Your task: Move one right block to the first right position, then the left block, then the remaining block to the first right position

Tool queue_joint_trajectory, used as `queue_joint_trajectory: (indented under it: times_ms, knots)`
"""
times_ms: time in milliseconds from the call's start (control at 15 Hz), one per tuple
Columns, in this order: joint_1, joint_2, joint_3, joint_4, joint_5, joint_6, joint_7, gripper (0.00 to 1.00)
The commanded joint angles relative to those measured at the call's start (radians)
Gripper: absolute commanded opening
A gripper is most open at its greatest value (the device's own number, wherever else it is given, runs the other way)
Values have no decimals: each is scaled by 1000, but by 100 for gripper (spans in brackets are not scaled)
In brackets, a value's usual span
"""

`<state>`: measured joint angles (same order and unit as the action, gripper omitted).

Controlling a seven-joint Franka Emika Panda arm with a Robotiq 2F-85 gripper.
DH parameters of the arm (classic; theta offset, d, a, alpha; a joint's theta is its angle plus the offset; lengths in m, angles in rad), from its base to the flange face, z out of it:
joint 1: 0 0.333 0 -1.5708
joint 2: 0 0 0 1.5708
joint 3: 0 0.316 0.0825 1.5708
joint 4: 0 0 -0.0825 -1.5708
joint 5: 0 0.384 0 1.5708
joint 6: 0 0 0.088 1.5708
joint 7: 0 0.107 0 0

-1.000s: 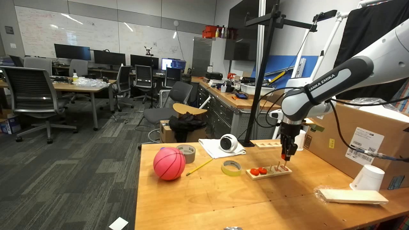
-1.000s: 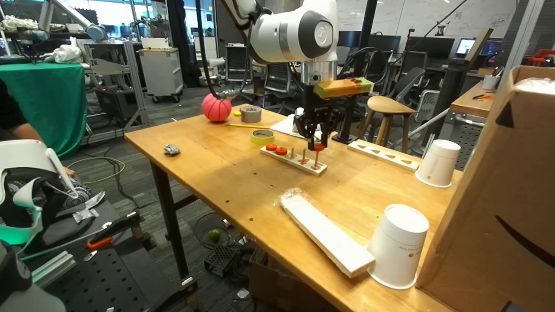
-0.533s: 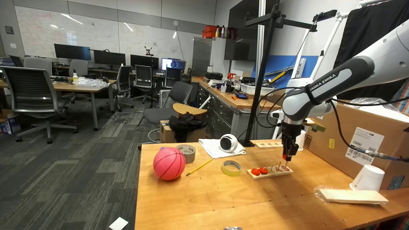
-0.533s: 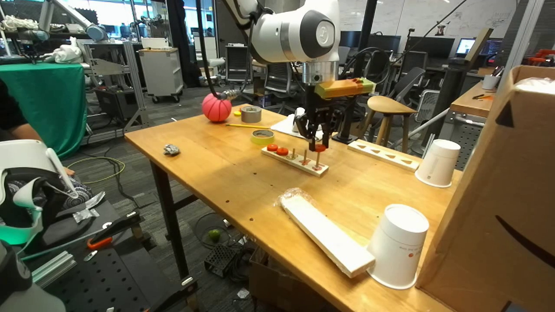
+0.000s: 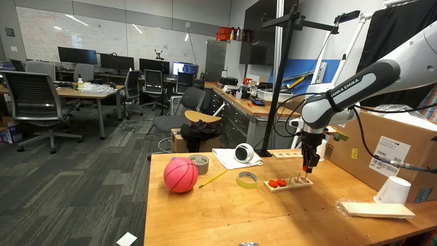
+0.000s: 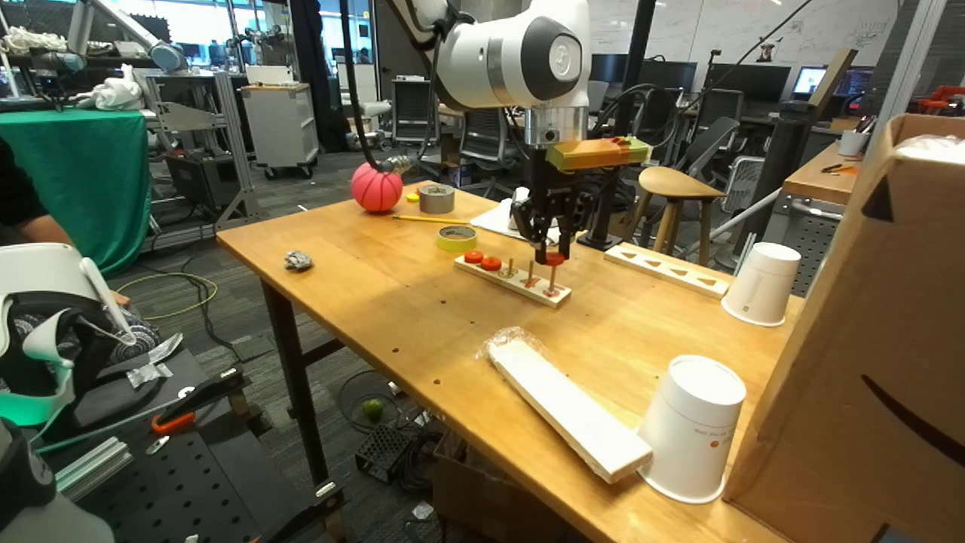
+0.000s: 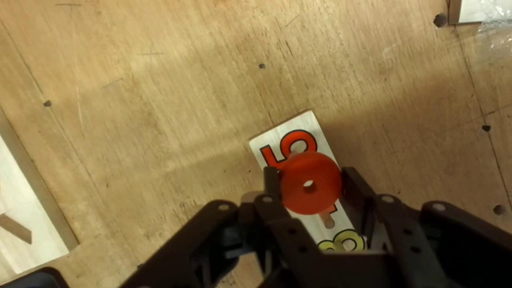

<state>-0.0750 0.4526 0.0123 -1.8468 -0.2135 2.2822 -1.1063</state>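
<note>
My arm (image 5: 370, 80) reaches above the peg board (image 7: 308, 121), which pressing down could shove if nothing fixes it. My gripper (image 7: 309, 180), jaws snug on either side, holds a red block (image 7: 310, 203) above one end of the board; two more red blocks (image 6: 491, 263) sit at the opposite end. If the end peg (image 6: 552, 280) misses the block's hole (image 7: 309, 186), the block could jam, tilt or slip. Lettering (image 5: 344, 87) on my arm reads "ANKA EMIKA", first letter unclear; on the board, a red 5 (image 7: 288, 140) is plain, a yellow figure (image 7: 327, 245), perhaps 3, half hidden.
</note>
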Motion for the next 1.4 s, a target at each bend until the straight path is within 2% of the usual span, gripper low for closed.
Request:
queue_joint_trajectory:
  times_ms: [0, 733, 800, 867, 933, 1000, 1133, 1200, 1267, 1333]
  knots:
    - [-11, -14, 5, -16, 5, -10, 5, 26]
    - [-46, -19, -3, -42, 14, 2, 7, 26]
    - [-47, -17, 0, -42, 19, 3, 5, 29]
    - [-49, -15, 3, -40, 27, 1, 2, 67]
    - [-48, -14, 4, -39, 29, 0, 3, 67]
    - [-40, 0, -4, -23, 6, -4, 9, 49]
    - [-40, 1, -3, -29, 8, -4, 9, 63]
    - [-40, 1, -3, -30, 8, -6, 8, 92]
    - [-28, -10, -4, -32, -10, -1, 13, 92]
    - [-20, -15, 2, -35, -20, 7, 8, 97]
